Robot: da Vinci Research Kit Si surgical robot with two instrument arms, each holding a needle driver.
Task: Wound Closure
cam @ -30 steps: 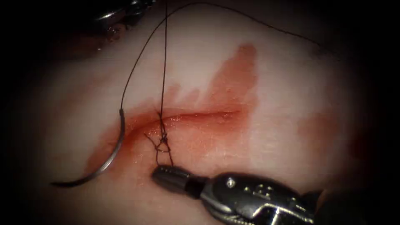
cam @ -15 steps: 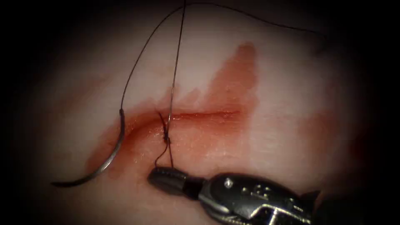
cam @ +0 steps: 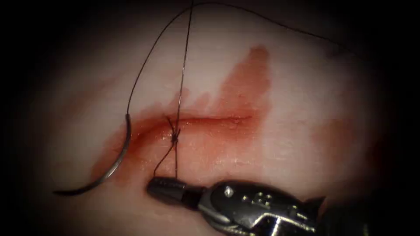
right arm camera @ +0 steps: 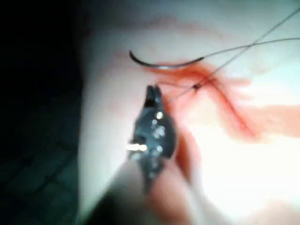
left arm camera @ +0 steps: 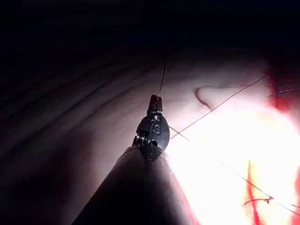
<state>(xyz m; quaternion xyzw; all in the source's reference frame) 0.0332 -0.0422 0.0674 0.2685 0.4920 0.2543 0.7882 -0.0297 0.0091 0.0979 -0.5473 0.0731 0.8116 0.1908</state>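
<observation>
Needle (cam: pixel 114 162) loose on tissue (cam: pixel 297 144); both tools clamp thread (cam: pixel 181 78), knot (cam: pixel 174 138) cinched.

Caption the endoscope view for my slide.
Right tool holds thread below the knot; needle lies free on tissue.

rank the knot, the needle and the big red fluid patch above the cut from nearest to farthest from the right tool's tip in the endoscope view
Measured from the right tool, which holds the thread just below the cut:
1. Needle, lying free on the tissue, left of the tip.
2. Knot, up and to the right of the tip, just below the cut.
3. Red fluid patch, up and to the right, above the cut.
</observation>
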